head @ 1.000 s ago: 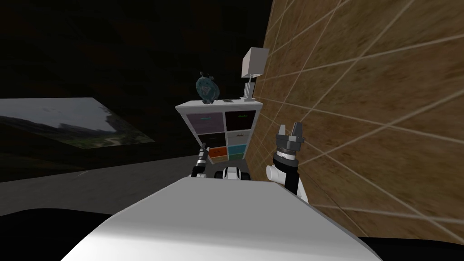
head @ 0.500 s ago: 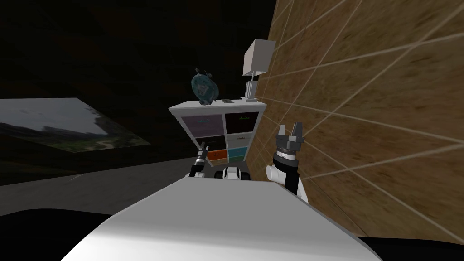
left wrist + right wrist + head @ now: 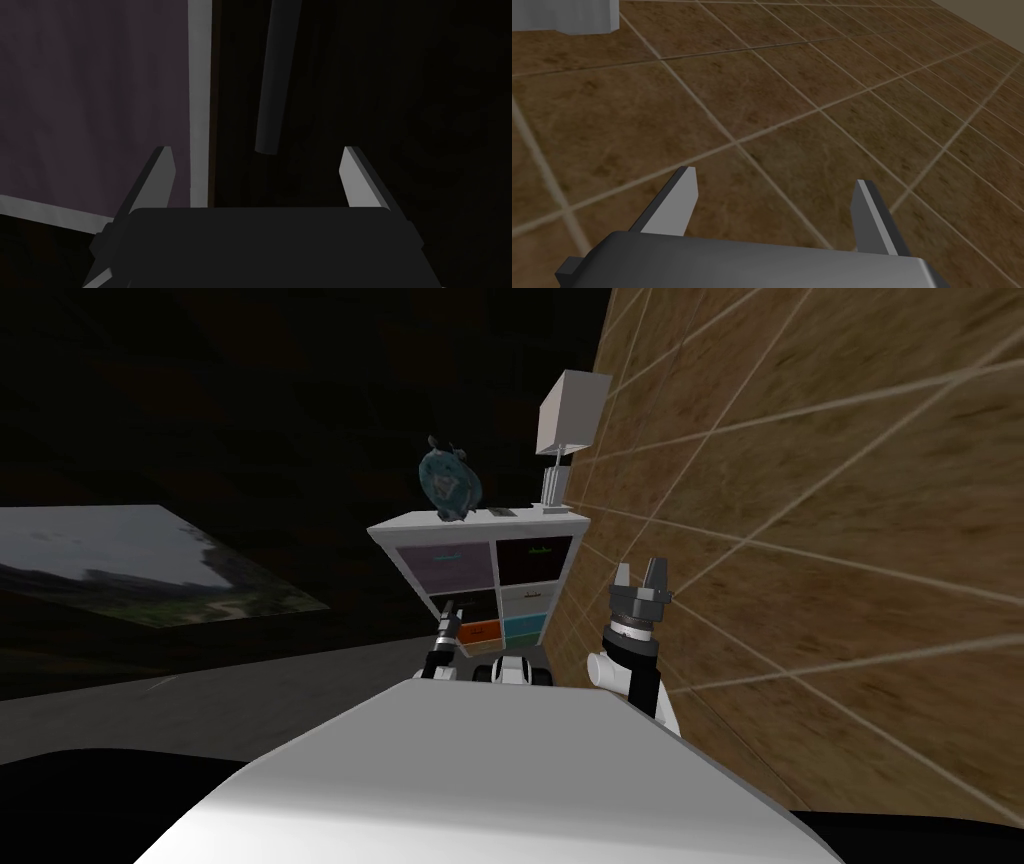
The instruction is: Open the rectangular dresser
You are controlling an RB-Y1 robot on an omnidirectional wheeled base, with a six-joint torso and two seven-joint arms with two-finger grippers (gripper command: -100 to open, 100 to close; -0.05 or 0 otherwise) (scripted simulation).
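The dresser (image 3: pixel 480 524) is a white frame with several coloured drawer fronts, standing against the brown tiled wall. My left gripper (image 3: pixel 448 618) is in front of its black drawer (image 3: pixel 468 602), just below the purple drawer (image 3: pixel 447 565). In the left wrist view the gripper (image 3: pixel 255 150) is open. A dark grey bar handle (image 3: pixel 275 75) on the black front lies ahead of the gap between the fingers, apart from them. The purple front (image 3: pixel 90 100) and a white divider (image 3: pixel 200 100) lie beside it. My right gripper (image 3: pixel 640 574) is raised by the wall, open (image 3: pixel 777 177) and empty.
A white lamp (image 3: pixel 565 428), a teal round object (image 3: pixel 448 485) and a small dark item (image 3: pixel 497 512) stand on the dresser top. The brown tiled wall (image 3: pixel 800 538) runs close along my right. Grey floor (image 3: pixel 250 698) spreads to the left, below a landscape picture (image 3: pixel 130 558).
I have moved closer to the dresser, which looks a little larger and wider in the head view. Both arms keep their pose and both grippers stay open.
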